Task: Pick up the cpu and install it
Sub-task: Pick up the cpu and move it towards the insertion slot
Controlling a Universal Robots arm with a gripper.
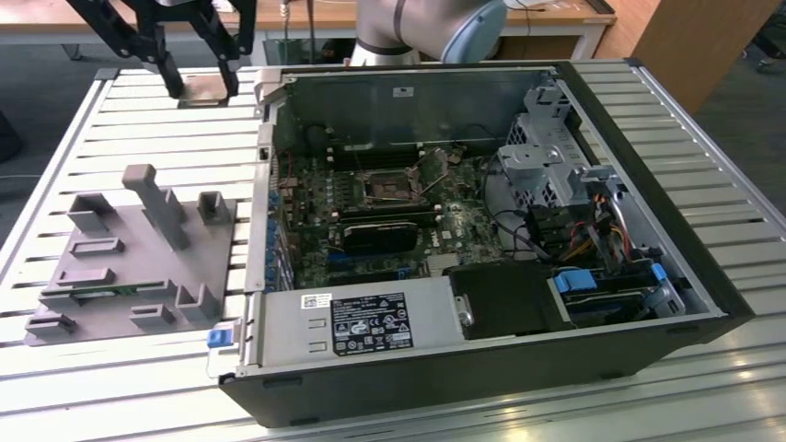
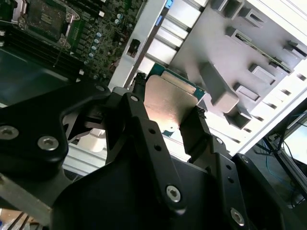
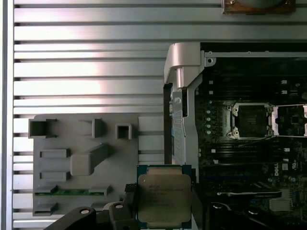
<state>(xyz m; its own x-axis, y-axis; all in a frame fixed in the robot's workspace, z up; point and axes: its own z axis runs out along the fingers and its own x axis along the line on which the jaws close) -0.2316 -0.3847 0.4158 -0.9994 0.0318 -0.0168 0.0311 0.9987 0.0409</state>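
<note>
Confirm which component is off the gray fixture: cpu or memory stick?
The cpu, clamped in the tool. The green memory stick lies in a fixture slot.

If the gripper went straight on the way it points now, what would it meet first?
Shut on the cpu, the gripper points down. Its line seems to meet the edge of the gray fixture by the computer case, or the slatted table there; depth is unclear.

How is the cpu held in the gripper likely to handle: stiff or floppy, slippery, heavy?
Probably stiff: the cpu is a flat metal-topped square held unbent in the gripper. Possibly slippery: its silver top looks smooth and it is gripped by thin edges. Likely light, being so thin.
</note>
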